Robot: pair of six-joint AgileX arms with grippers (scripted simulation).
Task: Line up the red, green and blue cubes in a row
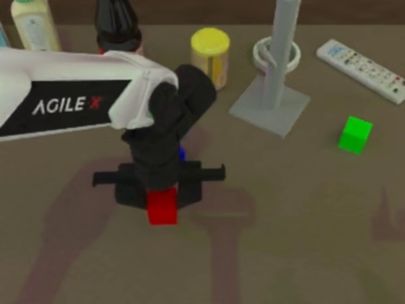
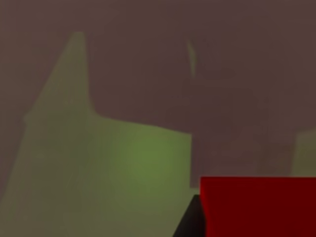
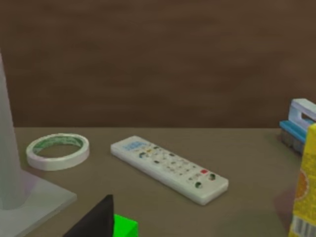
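Top view: the left arm (image 1: pixel 76 95) reached in from the left, its pincer (image 1: pixel 162 206) pointing down near the middle of the worktop (image 1: pixel 304 240). The red cube (image 1: pixel 162 207), a plain bright block, sat between the black fingers, which were closed against its sides. A sliver of the blue cube (image 1: pixel 182 153) showed just behind the wrist, mostly hidden by it. The green cube (image 1: pixel 354 133), equally plain, stood alone toward the right side, well apart from the other two. Along the far edge were a cream bottle (image 1: pixel 35 24), a dark bottle (image 1: pixel 117 25), a yellow-lidded jar (image 1: pixel 211 56), a grey stand (image 1: pixel 273 82) with a tape roll (image 1: pixel 276 56) behind its post, and a white remote (image 1: pixel 362 69). The worktop was dull brown with soft arm shadows. The right arm was out of sight.

Left wrist view: the red cube (image 2: pixel 256 206) filled the near corner, a dark finger (image 2: pixel 187 222) beside it; below lay the shadowed, greenish-brown worktop.

Right wrist view: a corner of the green cube (image 3: pixel 124 226) showed beside a black finger (image 3: pixel 94 219); I cannot tell how far that pincer was open. Beyond lay the remote (image 3: pixel 170 169), the tape roll (image 3: pixel 58 151), the stand's base (image 3: pixel 29 200), an orange-yellow carton (image 3: pixel 305 197), a blue-and-white object (image 3: pixel 298 123), and a dark brown wall (image 3: pixel 158 59).
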